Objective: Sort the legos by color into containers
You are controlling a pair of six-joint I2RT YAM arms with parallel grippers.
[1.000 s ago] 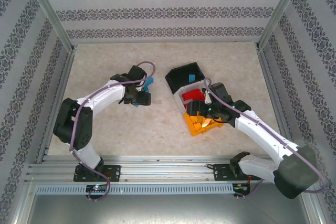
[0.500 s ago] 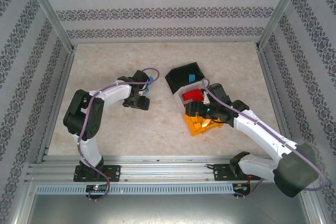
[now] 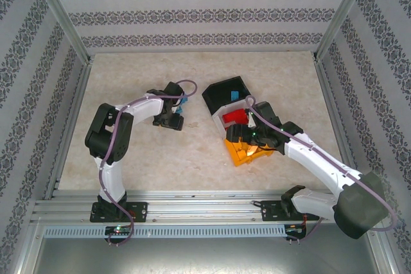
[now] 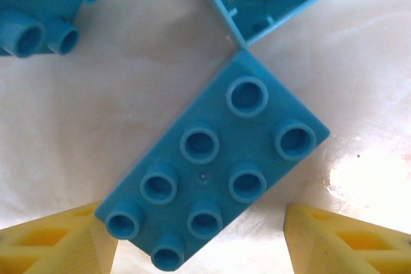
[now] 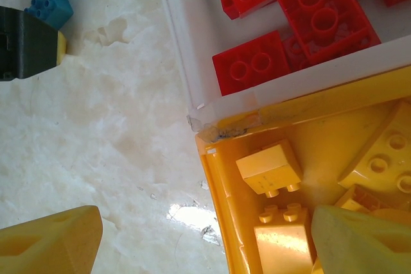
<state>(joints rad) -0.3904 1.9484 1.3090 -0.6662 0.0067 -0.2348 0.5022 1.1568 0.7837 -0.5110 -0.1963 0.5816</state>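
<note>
So over the last second the left arm folded in on itself, elbow swinging up and right in the overhead view, and the left gripper (image 3: pixel 169 121) ended up pointing straight down on the little blue pile left of centre. In its wrist view, a blue brick (image 4: pixel 218 171) lies flat, studs up, across the middle of the frame. The yellow fingers (image 4: pixel 54 245) sit at the bottom corners, either side of its lower end, apart and gripping nothing. They've crept in a touch but aren't on it yet. Two more blue legos (image 4: pixel 45 11) are at the top of that frame, one flipped over. The right gripper (image 5: pixel 202 239) hasn't budged; it's spread wide and empty over the yellow bin (image 5: pixel 221 178). Red legos (image 5: pixel 314 11) are in the white bin (image 5: pixel 176 43), and yellow legos (image 5: pixel 270 168) are in the yellow one. My guess is only blues are left, headed for the black bin (image 3: pixel 221 91).
</note>
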